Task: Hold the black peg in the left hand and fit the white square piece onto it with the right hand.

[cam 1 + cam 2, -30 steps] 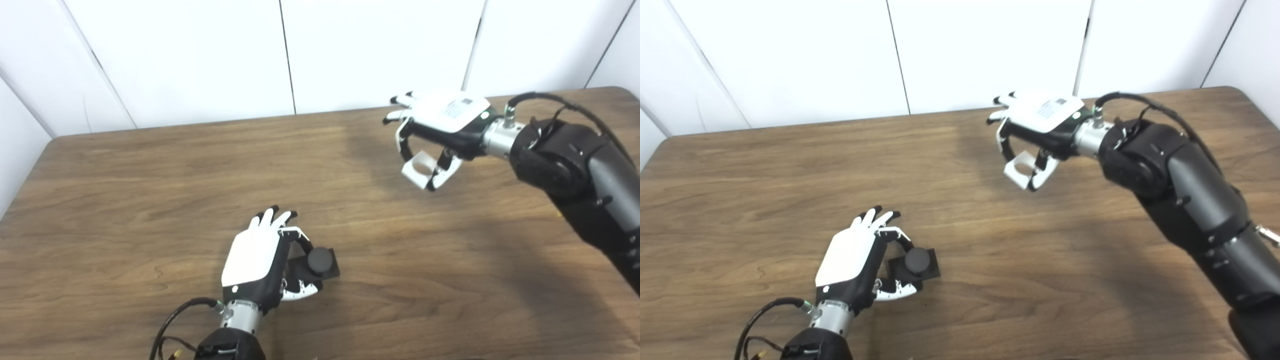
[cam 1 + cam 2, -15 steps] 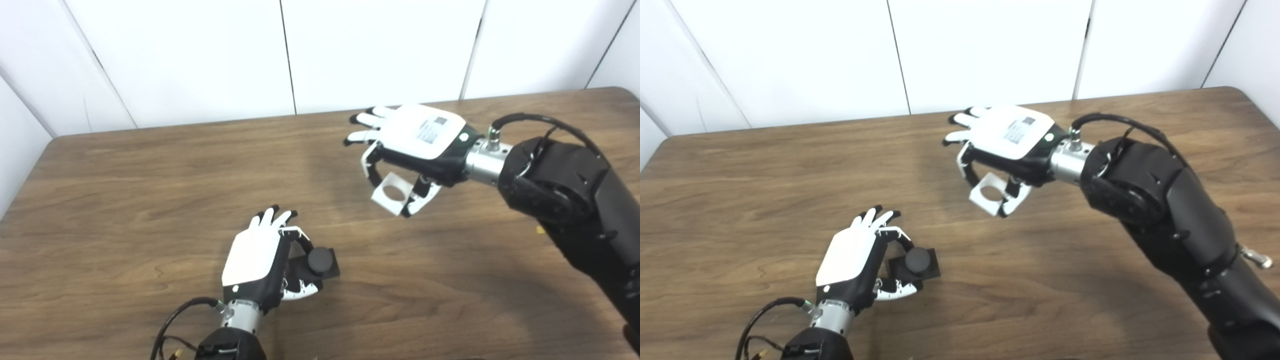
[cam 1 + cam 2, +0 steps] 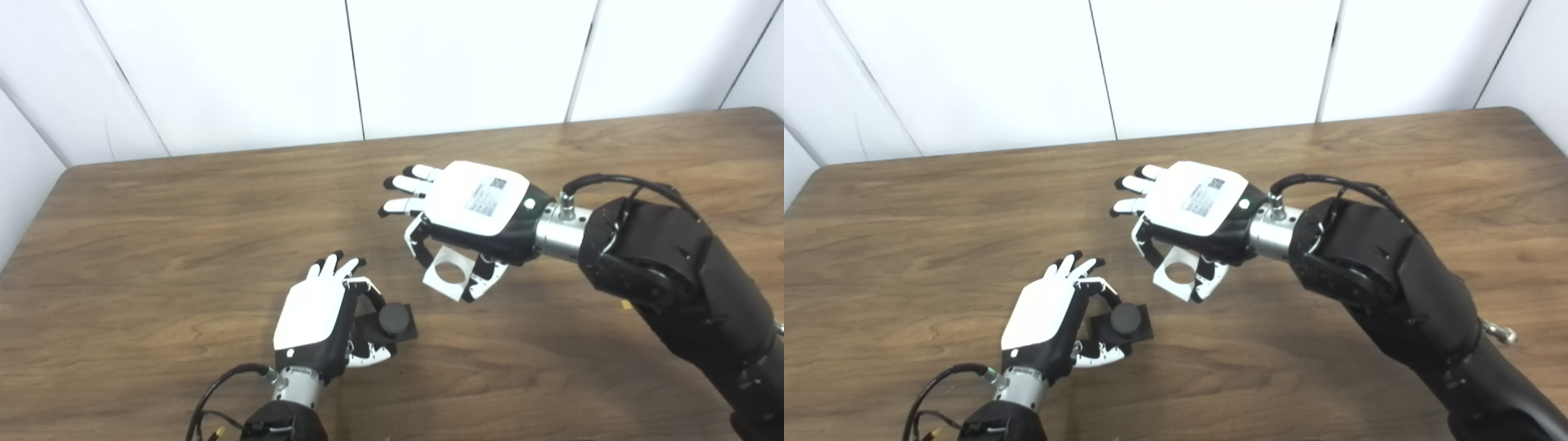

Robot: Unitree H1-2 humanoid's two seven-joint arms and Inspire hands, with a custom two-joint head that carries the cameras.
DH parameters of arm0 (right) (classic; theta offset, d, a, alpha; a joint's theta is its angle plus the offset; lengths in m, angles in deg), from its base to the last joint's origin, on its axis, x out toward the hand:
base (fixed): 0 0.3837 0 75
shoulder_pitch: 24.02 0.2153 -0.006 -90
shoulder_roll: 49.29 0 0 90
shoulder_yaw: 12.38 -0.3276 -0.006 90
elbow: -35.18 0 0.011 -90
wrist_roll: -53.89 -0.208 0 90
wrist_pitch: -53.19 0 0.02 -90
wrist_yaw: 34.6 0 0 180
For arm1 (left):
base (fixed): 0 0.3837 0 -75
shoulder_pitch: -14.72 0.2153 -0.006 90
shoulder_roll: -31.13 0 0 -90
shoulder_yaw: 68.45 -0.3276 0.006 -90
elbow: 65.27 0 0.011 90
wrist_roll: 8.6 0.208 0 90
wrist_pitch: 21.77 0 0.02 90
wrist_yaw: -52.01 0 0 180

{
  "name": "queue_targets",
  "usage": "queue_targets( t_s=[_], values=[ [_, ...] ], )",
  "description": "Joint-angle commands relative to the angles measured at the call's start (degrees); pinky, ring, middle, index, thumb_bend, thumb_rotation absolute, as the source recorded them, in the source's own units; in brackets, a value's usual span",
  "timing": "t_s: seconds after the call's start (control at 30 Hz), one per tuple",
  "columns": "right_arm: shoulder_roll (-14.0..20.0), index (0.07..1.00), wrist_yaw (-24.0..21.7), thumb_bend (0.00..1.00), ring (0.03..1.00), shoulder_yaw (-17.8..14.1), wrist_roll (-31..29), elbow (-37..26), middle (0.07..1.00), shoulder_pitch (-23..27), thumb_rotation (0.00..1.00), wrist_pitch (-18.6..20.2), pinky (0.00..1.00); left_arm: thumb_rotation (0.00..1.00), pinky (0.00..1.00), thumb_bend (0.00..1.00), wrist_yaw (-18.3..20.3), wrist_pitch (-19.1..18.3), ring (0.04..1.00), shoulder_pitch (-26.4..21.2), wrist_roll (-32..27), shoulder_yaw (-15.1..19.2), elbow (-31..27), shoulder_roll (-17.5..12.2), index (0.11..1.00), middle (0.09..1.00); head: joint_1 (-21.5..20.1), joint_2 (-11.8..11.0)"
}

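Brown wood desk (image 3: 153,233) fills the view, white wall panels behind. Right arm (image 3: 674,275) reaches in across the desk, its right hand (image 3: 471,214) palm-down and raised off the surface, thumb and a finger pinching the white square piece (image 3: 449,274) by its edges, other fingers spread out. The piece has a round hole, tilted slightly, facing roughly up toward the camera. Left hand (image 3: 318,318) sits low near the front edge, fingers curled on the black peg (image 3: 392,320): a square black base with a round post standing up, post top free and visible. The piece hangs up and to the right of the peg, near but apart, not yet over it. Step in hand looks like the carry-in before insertion. To do it well: bring the hole straight above the post, level the piece so the hole axis matches the post, then lower slowly; the left hand should hold the base steady and upright. Risk is the piece catching on the post rim if tilted, or twisting in that light pinch.
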Motion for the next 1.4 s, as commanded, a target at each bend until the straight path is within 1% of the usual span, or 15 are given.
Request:
queue_targets(
  t_s=[0.0, 0.23, 0.47, 0.67, 0.9, 1.0, 1.27, 1.37],
  values=[
    [-1.6, 0.485, 1.0, 0.53, 1.0, 0.0, 0.0, -1.0, 0.918, 1.6, 0.14, -1.2, 1.0, 0.06, 1.0, 0.51, -1.5, 0.3, 1.0, 0.7, 1.5, -0.1, 0.3, 1.0, 0.492, 0.916, 0.1, 0.1],
    [-4.7, 0.481, 1.6, 0.53, 1.0, 0.9, 0.8, 0.5, 0.915, 1.3, 0.14, -2.7, 1.0, 0.06, 1.0, 0.51, -1.6, 0.1, 1.0, 0.8, 1.7, -0.3, 0.5, 1.3, 0.492, 0.917, 0.8, 0.2],
    [-7.1, 0.485, 0.4, 0.53, 1.0, 2.8, 1.3, 1.4, 0.926, 1.6, 0.14, -2.7, 1.0, 0.06, 1.0, 0.51, -1.9, 0.4, 1.0, 0.6, 1.7, -0.4, 0.8, 1.2, 0.492, 0.916, 1.1, 0.2],
    [-8.9, 0.484, 1.1, 0.53, 1.0, 3.7, 1.9, 2.3, 0.914, 1.2, 0.14, -3.2, 1.0, 0.06, 1.0, 0.51, -1.3, 0.0, 1.0, 0.4, 2.6, -0.8, 0.9, 1.5, 0.493, 0.919, 1.2, 0.2],
    [-9.8, 0.485, 1.4, 0.53, 1.0, 4.1, 2.5, 3.5, 0.923, 0.5, 0.14, -3.4, 1.0, 0.06, 1.0, 0.51, -1.9, 0.2, 1.0, 0.3, 2.6, -1.0, 1.1, 1.6, 0.493, 0.917, 1.7, 0.3],
    [-9.9, 0.484, 1.9, 0.53, 1.0, 4.2, 2.7, 4.1, 0.925, 0.2, 0.14, -3.9, 1.0, 0.06, 1.0, 0.51, -1.5, 0.1, 1.0, 0.2, 2.4, -0.9, 0.8, 1.6, 0.494, 0.917, 1.7, 0.3],
    [-9.9, 0.485, 2.9, 0.53, 1.0, 4.2, 3.3, 5.3, 0.927, 0.0, 0.15, -4.6, 1.0, 0.06, 1.0, 0.51, -2.5, 0.4, 1.0, 0.2, 1.9, -1.0, 0.8, 1.5, 0.494, 0.911, 1.7, 0.2],
    [-9.6, 0.487, 2.4, 0.53, 1.0, 4.1, 3.2, 5.4, 0.931, 0.2, 0.15, -4.4, 1.0, 0.06, 1.0, 0.51, -2.5, 0.3, 1.0, 0.3, 2.0, -1.1, 0.8, 1.7, 0.493, 0.914, 1.7, 0.2]
  ],
)
